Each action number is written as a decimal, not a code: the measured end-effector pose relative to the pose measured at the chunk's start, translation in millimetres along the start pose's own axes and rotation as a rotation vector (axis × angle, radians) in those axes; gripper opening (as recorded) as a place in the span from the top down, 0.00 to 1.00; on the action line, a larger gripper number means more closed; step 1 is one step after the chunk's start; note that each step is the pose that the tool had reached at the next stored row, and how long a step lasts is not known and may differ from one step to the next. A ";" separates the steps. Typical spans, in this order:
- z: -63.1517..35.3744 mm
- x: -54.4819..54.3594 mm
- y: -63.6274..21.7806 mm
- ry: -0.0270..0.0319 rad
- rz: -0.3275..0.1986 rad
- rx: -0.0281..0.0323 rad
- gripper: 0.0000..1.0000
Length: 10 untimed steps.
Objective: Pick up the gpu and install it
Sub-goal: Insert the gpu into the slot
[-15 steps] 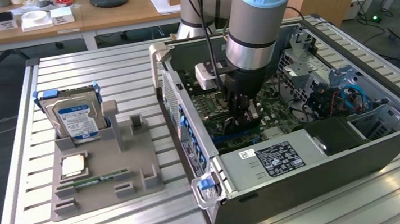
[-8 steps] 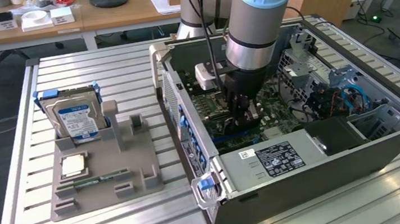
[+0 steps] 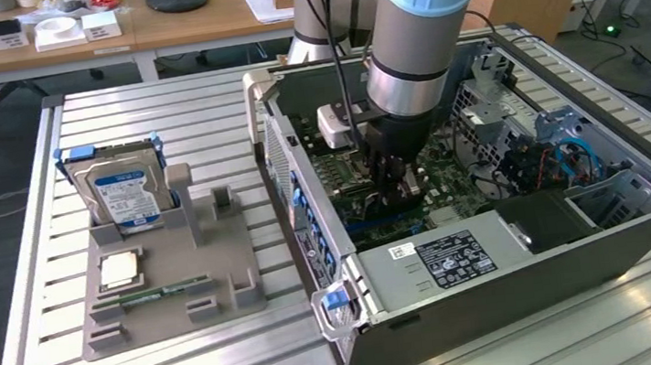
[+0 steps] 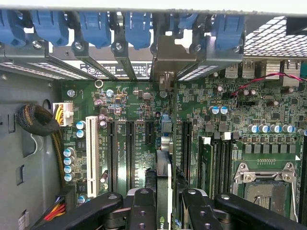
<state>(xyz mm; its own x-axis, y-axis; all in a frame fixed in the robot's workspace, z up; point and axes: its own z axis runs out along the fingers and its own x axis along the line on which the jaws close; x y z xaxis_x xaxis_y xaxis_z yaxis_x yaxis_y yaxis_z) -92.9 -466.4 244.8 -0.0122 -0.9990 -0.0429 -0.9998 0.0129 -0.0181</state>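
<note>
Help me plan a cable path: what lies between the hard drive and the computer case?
In the exterior view: the grey holder's upright posts beside the hard drive, then a bare strip of table.

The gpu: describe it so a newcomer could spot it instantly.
Find the open computer case, then the green motherboard inside. The gpu is the thin dark card held edge-on between the black fingers of the gripper, unlike the bare black slots beside it.

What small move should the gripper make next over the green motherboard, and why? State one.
Probably press straight down, slowly. The gripper is shut on the thin dark gpu card, held edge-on between the black expansion slots of the green motherboard, with its metal bracket near the rear openings. Whether it is seated I cannot tell.
</note>
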 end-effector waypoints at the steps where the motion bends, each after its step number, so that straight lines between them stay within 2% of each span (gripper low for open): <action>1: 0.0 0.0 0.0 0.0000 0.000 0.0000 0.74; 10: 0.0 0.0 0.0 -0.0001 0.000 0.0000 0.74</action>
<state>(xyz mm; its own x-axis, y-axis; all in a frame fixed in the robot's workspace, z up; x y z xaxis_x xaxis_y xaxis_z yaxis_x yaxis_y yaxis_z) -92.9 -466.3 244.7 -0.0122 -0.9990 -0.0430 -0.9998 0.0130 -0.0181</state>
